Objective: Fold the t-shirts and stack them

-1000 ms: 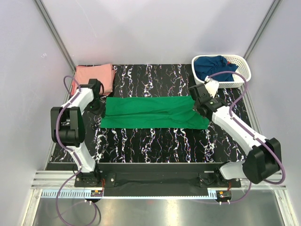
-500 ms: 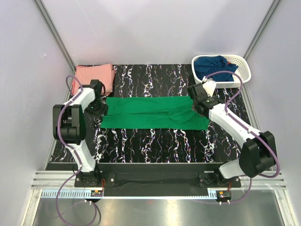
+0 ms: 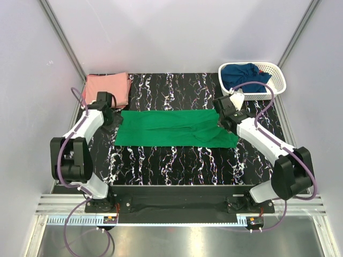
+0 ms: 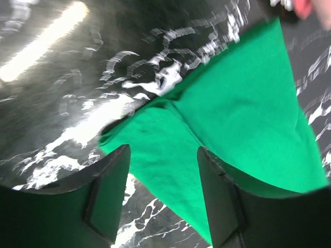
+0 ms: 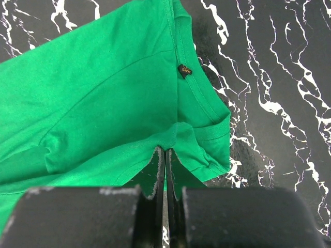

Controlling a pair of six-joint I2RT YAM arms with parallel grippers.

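The bright green t-shirt [image 3: 171,128] lies folded into a long flat band across the middle of the black marbled table [image 3: 177,160]. My left gripper [image 3: 114,120] hovers open over the shirt's left end [image 4: 243,113], its fingers [image 4: 111,191] apart with nothing between them. My right gripper [image 3: 226,125] is shut and empty above the green shirt's collar end [image 5: 103,93], next to the neck label [image 5: 184,70]. The salmon pink t-shirt [image 3: 108,88] lies folded at the back left. The dark navy t-shirt [image 3: 244,75] is bunched in the basket.
The white lattice basket [image 3: 276,72] stands at the back right corner, close behind my right arm. The pink shirt lies just behind my left wrist. Grey walls enclose the table on three sides.
My left gripper has opened and let go of the green shirt's left end, and the left arm has swung outward. The right gripper has come down slightly, still shut.
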